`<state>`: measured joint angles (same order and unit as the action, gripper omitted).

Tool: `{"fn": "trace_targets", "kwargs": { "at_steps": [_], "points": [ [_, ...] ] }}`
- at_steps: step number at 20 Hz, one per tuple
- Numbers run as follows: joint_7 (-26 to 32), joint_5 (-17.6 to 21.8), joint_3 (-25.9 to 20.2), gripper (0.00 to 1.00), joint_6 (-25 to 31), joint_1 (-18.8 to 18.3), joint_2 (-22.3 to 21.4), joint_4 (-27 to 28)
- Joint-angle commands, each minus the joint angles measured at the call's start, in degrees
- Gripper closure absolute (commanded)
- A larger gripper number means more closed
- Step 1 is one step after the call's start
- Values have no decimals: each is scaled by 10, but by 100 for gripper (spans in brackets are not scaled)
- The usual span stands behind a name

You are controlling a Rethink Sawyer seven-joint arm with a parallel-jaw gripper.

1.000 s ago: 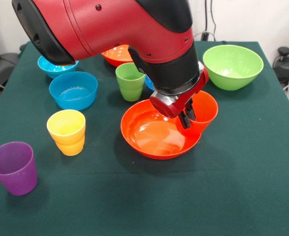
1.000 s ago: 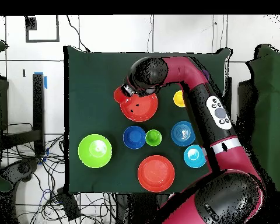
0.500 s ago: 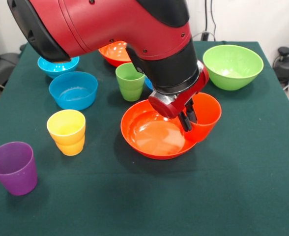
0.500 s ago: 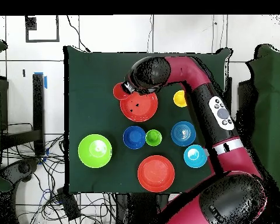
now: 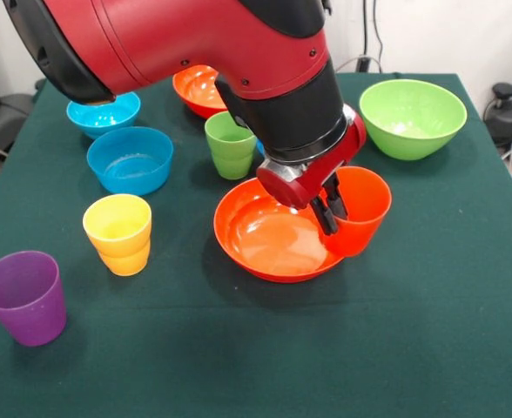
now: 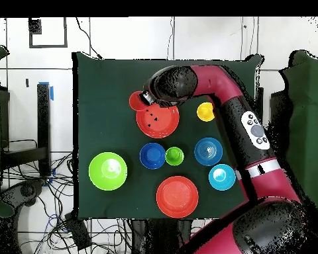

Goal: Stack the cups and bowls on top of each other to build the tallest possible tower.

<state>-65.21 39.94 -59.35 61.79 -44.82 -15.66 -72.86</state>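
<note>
Now gripper point(image 5: 328, 212) jaws pinch orange cup point(image 5: 358, 207) by its rim, cup tilted, held over large orange bowl's point(image 5: 269, 233) edge.

We see a table point(image 5: 430, 331) covered with a dark green cloth point(image 6: 102, 92); the cloth lies flat and reaches all the edges of the table. Behind the table there is a white wall point(image 5: 448, 35), and some black cables point(image 5: 371, 35) hang down along it. In the overhead view the floor point(image 6: 122, 36) is pale, with dark lines, and a tangle of cables point(image 6: 36, 192) lies beside the table. A small blue object point(image 6: 52, 91) lies near a dark strip there.
</note>
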Motion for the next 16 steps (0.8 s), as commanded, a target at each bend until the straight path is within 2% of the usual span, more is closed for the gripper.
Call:
{"fn": "trace_targets", "kwargs": {
  "at_steps": [1, 10, 16],
  "points": [
    [201, 26, 1, 100, -20, -4, -21, -54],
    [219, 38, 0, 100, -10, -2, -34, -72],
    [214, 27, -14, 100, -38, -27, -24, -93]
  ]
}}
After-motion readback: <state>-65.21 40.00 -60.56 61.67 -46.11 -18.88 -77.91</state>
